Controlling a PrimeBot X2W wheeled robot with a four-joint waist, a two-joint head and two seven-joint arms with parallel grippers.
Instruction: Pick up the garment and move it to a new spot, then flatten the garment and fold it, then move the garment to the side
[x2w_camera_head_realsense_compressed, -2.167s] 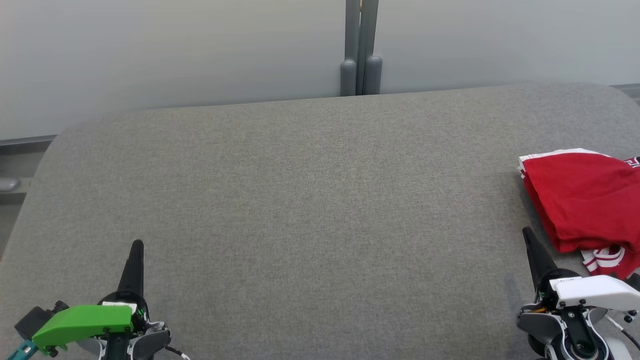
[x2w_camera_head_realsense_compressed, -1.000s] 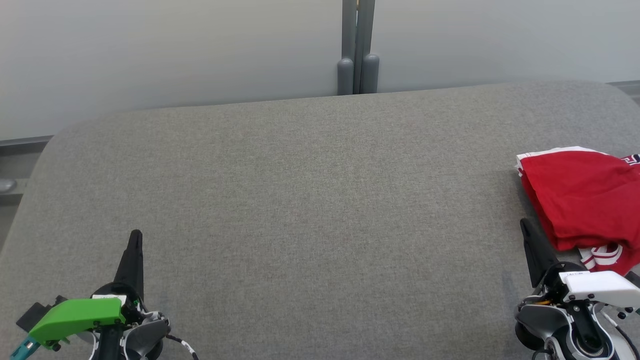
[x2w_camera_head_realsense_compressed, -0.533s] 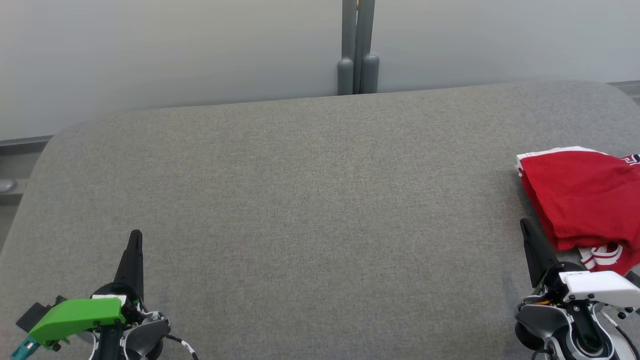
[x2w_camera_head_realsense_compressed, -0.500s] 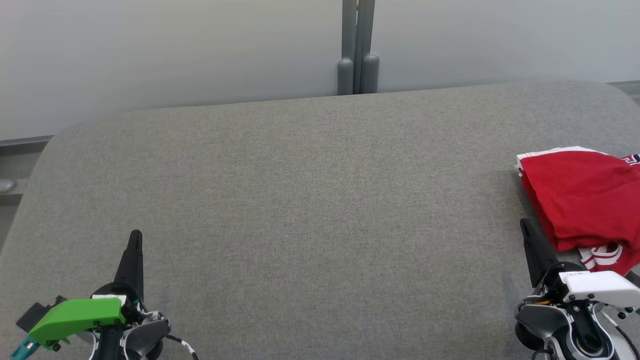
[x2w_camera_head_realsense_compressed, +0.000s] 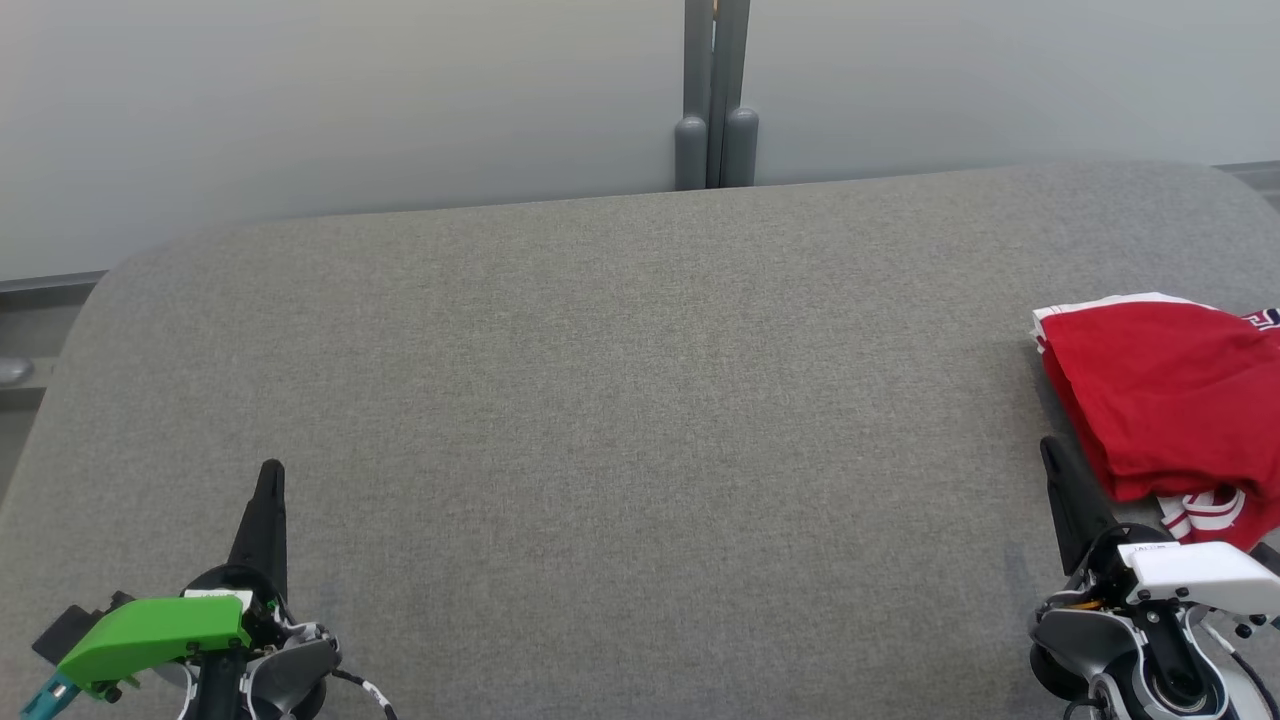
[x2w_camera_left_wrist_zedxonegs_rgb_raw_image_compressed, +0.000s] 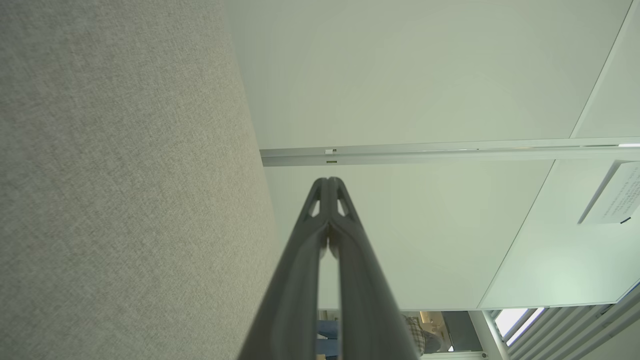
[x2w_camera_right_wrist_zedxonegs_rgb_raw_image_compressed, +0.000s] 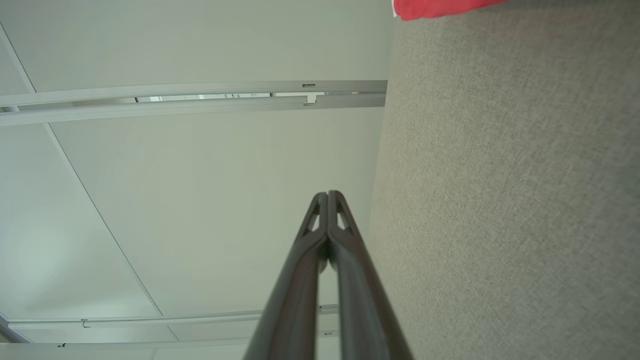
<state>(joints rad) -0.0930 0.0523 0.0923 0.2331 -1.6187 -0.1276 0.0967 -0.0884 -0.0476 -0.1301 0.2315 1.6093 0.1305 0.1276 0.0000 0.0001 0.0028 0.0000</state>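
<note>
Garment (x2w_camera_head_realsense_compressed: 1165, 400) folded, far right (done, I think); my left pincer (x2w_camera_head_realsense_compressed: 271, 470), right pincer (x2w_camera_head_realsense_compressed: 1048, 447) clenched empty; next, rest.

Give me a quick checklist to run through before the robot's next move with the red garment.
1. Left gripper holds nothing: ok, shut and bare.
2. Right gripper holds nothing: ok, shut, close beside the garment.
3. Red garment rests on the table: ok, at the robot's right.
4. Garment neatly folded: not ok, a striped piece sticks out at its near edge.
5. Whole garment on the table: cannot tell, it runs past the head view's right edge.
</note>
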